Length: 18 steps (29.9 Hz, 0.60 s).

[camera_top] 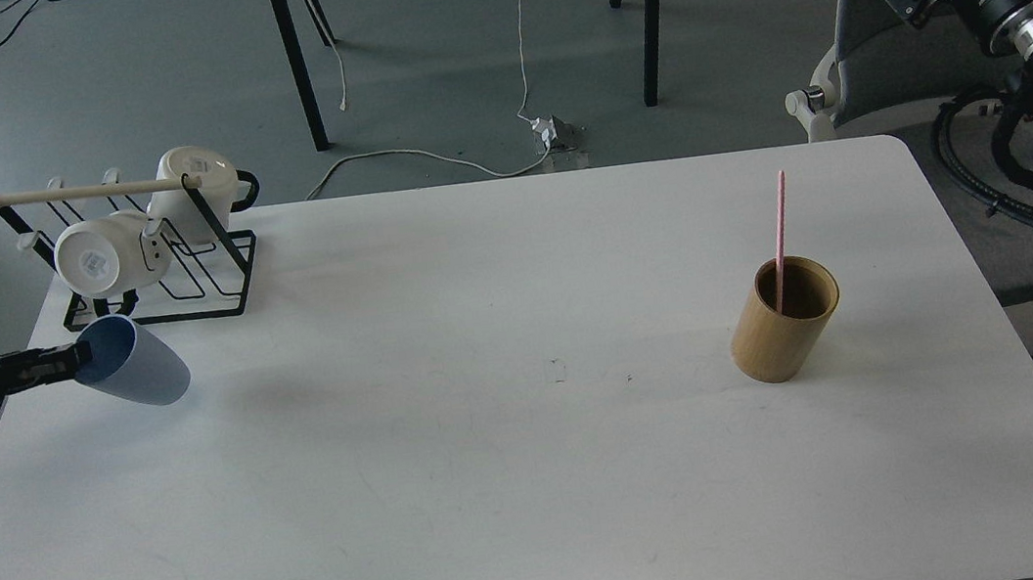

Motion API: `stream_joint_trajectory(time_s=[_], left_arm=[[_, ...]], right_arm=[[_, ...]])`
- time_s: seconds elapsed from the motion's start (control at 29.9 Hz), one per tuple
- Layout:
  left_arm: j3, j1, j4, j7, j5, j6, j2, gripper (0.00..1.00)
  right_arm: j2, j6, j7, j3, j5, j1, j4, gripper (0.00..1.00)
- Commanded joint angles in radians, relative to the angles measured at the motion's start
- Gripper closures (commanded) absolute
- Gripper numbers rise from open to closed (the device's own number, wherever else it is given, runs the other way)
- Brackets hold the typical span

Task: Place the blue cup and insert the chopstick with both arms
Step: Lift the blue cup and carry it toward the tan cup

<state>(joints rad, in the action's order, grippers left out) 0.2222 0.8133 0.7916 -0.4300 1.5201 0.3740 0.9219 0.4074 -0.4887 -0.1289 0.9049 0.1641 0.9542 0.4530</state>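
Tilting matte tapered blue cup [134, 361]

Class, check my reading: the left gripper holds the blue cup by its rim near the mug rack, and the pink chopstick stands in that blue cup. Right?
Not quite. The pink chopstick stands in the tan bamboo holder, as the head view shows. The left gripper does hold the blue cup by its rim near the mug rack.

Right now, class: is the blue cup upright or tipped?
Roughly upright. The blue cup is held in the air, open mouth facing the left fingers gripping its rim.
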Motion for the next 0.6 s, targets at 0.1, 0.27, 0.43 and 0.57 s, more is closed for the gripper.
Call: stream_joint_trajectory(time_s=[0.1, 0.27, 0.43, 0.57], left_arm=[[-0.001, 0.13, 0.283, 0.079, 0.011, 0.115, 0.071, 0.98], [0.0, 0.236, 0.498, 0.194, 0.04, 0.115, 0.052, 0.98], [-0.001, 0.314, 0.569, 0.244, 0.202, 0.115, -0.176, 0.99], [-0.015, 0.319, 0.561, 0.255, 0.304, 0.115, -0.352, 0.99]], right_arm=[[0.05, 0.0, 0.002, 0.0, 0.0, 0.001, 0.01, 0.0], [0.1, 0.0, 0.002, 0.0, 0.0, 0.003, 0.01, 0.0], [0.145, 0.0, 0.002, 0.0, 0.0, 0.003, 0.01, 0.0], [0.172, 0.0, 0.003, -0.001, 0.0, 0.0, 0.01, 0.0]])
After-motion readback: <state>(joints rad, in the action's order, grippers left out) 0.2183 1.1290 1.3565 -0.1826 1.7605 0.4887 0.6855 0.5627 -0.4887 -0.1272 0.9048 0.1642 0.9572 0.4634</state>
